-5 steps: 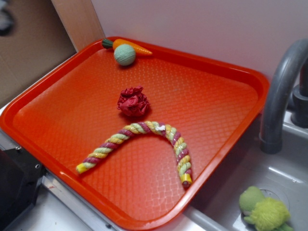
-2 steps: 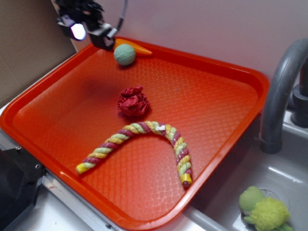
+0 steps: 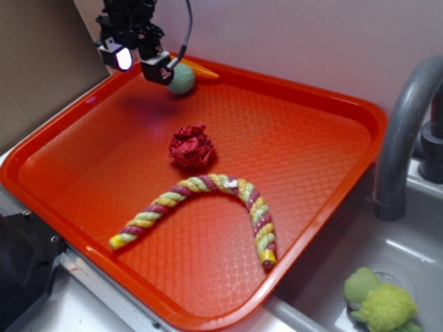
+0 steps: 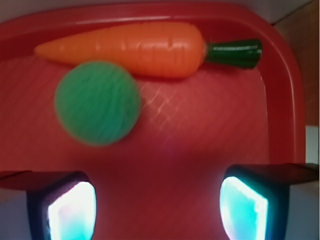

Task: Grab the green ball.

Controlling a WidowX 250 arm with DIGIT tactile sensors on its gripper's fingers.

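Hovering over the far left corner of the orange tray [image 3: 325,197], the gripper [image 3: 140,61] has its fingers spread apart and empty, glowing pads [image 4: 72,212] framing bare tray floor in the wrist view. Green ball [image 3: 184,80] sits just right of the gripper in the exterior view, resting on the tray floor against the carrot toy [image 4: 132,48], which lies along the back rim. Further right: red wad [image 3: 192,146] mid-tray, rope toy [image 3: 208,207] arched in front of it, faucet [image 3: 405,131] and lime plush toy [image 3: 381,304] in the sink [image 3: 415,256].
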